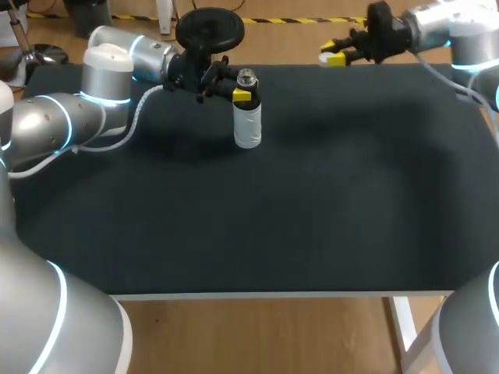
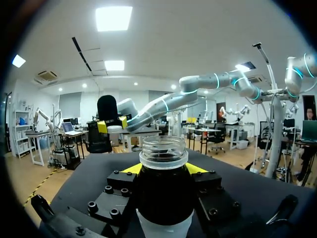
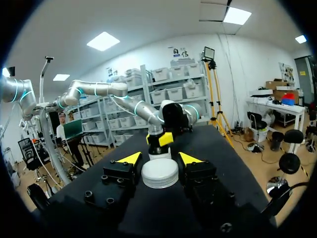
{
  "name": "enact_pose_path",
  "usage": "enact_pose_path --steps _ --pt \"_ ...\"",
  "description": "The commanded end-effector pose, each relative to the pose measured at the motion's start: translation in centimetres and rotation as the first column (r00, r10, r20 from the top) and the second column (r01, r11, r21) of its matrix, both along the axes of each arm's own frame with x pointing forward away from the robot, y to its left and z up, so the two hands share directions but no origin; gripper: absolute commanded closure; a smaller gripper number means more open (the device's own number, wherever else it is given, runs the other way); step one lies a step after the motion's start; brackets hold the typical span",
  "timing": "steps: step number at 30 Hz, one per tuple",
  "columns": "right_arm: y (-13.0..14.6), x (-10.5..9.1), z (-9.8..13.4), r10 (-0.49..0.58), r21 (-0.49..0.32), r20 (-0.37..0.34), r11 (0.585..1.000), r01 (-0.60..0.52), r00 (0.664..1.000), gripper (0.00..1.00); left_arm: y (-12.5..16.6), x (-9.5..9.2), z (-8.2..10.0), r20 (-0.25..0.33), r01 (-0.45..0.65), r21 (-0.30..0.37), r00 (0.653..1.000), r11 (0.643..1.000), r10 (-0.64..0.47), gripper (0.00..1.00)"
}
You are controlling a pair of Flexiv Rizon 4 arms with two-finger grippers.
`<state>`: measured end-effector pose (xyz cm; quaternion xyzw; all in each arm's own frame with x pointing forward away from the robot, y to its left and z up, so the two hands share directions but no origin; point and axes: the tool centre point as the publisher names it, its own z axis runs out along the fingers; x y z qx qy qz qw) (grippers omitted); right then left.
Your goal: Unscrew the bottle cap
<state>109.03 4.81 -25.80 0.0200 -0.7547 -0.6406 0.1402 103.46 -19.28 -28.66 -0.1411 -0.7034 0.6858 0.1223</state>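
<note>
White cap [image 3: 160,173] is clamped by the right gripper [image 1: 334,54], well apart from the open bottle [image 1: 247,125], which is gripped at its neck by the left gripper [image 1: 242,92] on the table [image 1: 312,218].

Bright, even light falls from overhead. The black counter [image 1: 312,195] looks matte, with soft shadows along its far edge; the rim of the bottle [image 2: 164,188] glints.

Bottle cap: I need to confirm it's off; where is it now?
The white cap is held between the fingers of the right gripper, in the head view's upper right, well apart from the open bottle.
</note>
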Motion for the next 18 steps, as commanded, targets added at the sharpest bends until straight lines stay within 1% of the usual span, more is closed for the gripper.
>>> enact_pose_path --steps 1,6,10,14,18 --pt "-1.5 -1.2 -1.8 -0.180 -0.024 0.020 0.983 0.181 0.983 1.00 -0.1 0.4 -0.2 -0.002 0.009 -0.002 1.000 1.000 -0.009 1.00" --pt "-3.1 -1.7 -5.0 -0.250 -0.058 0.023 0.966 0.251 0.968 1.00 -0.1 0.4 -0.2 -0.002 0.009 -0.002 1.000 1.000 -0.009 1.00" --pt "-3.8 -2.0 -7.5 -0.286 -0.088 0.011 0.954 0.286 0.958 1.00 -0.1 0.4 -0.2 -0.002 0.009 -0.002 1.000 1.000 -0.009 1.00" --pt "-4.1 -2.2 -9.9 -0.322 -0.143 0.018 0.936 0.321 0.947 1.00 -0.1 0.4 -0.2 -0.002 0.009 -0.002 1.000 1.000 -0.009 1.00" --pt "-4.7 -2.4 -11.6 -0.360 -0.183 0.027 0.915 0.359 0.933 1.00 -0.1 0.4 -0.2 -0.002 0.009 -0.002 1.000 1.000 -0.009 1.00"
